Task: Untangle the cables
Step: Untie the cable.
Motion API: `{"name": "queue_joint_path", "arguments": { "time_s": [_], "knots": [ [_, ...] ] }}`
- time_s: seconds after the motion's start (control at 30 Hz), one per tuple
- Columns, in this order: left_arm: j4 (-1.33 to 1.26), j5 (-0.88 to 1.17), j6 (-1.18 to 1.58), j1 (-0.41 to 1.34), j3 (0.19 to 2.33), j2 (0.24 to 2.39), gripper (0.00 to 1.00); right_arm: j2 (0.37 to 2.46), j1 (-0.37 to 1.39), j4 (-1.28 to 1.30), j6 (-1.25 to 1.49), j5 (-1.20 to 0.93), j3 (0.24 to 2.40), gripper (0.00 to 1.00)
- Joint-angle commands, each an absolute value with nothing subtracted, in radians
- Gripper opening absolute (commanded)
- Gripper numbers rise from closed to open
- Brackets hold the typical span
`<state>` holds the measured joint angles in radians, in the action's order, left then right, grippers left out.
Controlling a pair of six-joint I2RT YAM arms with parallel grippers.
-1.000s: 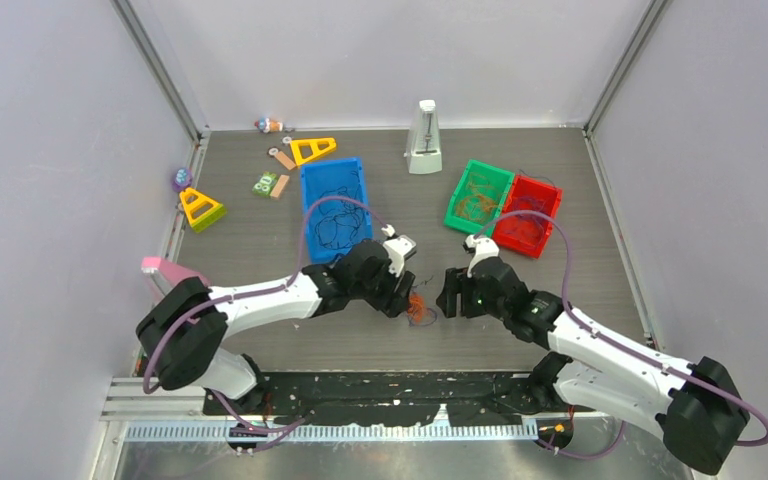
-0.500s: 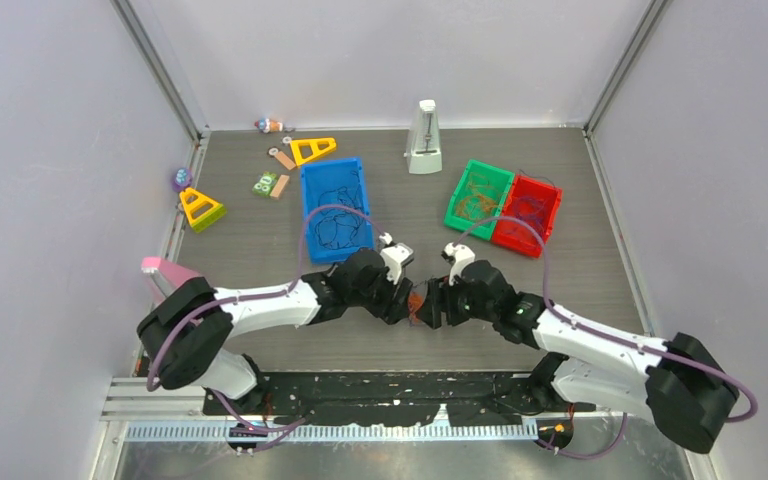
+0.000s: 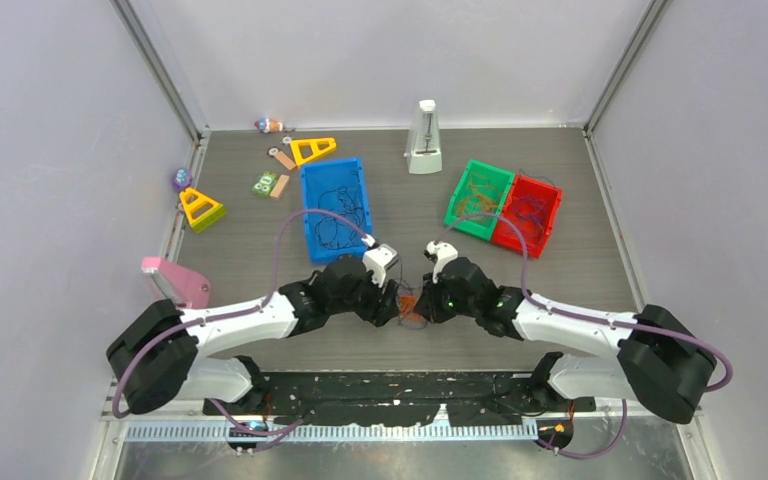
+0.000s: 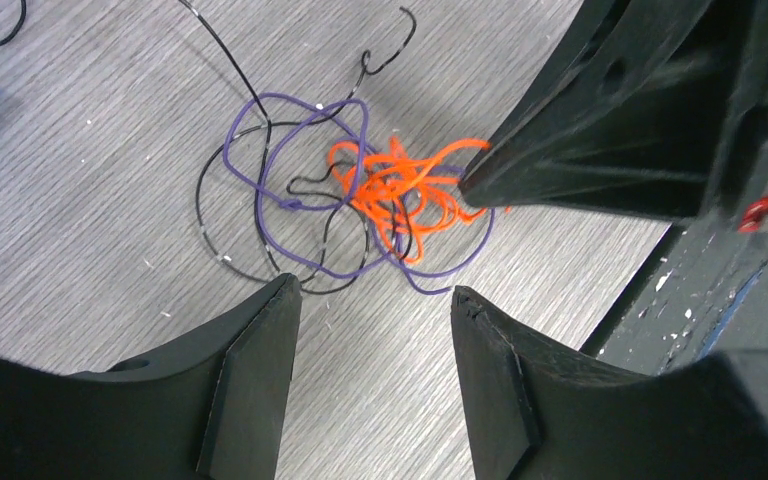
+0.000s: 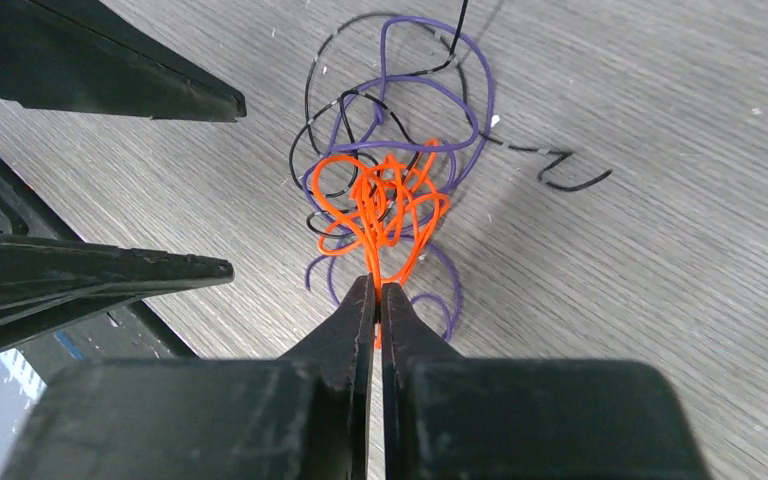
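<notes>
At the front edge of the grey table (image 3: 260, 250), the left gripper (image 4: 375, 292) hangs with fingers spread, holding nothing. The right gripper (image 5: 378, 288) pinches the orange strands (image 5: 375, 200) of the cables (image 4: 400, 185), tangled between them.

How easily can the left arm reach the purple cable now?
Probably easily: the open left end effector hangs just short of the purple cable, nothing between; the right end effector pinches the orange cable beyond.
</notes>
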<state>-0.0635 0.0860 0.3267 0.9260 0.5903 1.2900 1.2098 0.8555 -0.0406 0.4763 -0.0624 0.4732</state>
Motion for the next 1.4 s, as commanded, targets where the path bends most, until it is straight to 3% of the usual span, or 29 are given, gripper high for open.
{"name": "queue_joint_path", "arguments": {
  "time_s": [0.0,0.3,0.73,1.0,1.03,1.07,1.13,1.17,1.2,1.37],
  "knots": [
    [-0.125,0.069,0.277,0.920,0.566,1.243,0.58,1.108,0.856,0.026,0.484,-0.004,0.534,0.05],
    [-0.280,0.042,0.203,0.918,0.465,1.061,0.62,0.937,0.805,0.241,0.471,-0.030,0.641,0.05],
    [-0.366,0.072,0.007,0.916,0.523,1.187,0.80,0.933,0.769,0.316,0.471,-0.204,0.765,0.05],
    [-0.448,0.156,-0.042,0.916,0.590,1.308,0.85,0.920,0.767,0.345,0.498,-0.306,0.826,0.05],
    [-0.461,0.165,-0.034,0.916,0.599,1.318,0.84,0.918,0.768,0.347,0.500,-0.321,0.828,0.05],
    [-0.467,0.171,-0.032,0.916,0.612,1.331,0.75,0.913,0.767,0.354,0.499,-0.326,0.831,0.06],
    [-0.453,0.153,-0.023,0.916,0.642,1.359,0.34,0.898,0.765,0.377,0.491,-0.302,0.837,0.05],
    [-0.439,0.123,-0.013,0.915,0.653,1.368,0.07,0.892,0.763,0.387,0.489,-0.287,0.840,0.05],
    [-0.436,0.091,-0.007,0.914,0.653,1.371,0.00,0.879,0.756,0.410,0.481,-0.247,0.844,0.05],
    [-0.486,-0.038,0.059,0.881,0.557,1.292,0.00,0.823,0.714,0.563,0.478,0.058,0.865,0.05]
  ]
}}
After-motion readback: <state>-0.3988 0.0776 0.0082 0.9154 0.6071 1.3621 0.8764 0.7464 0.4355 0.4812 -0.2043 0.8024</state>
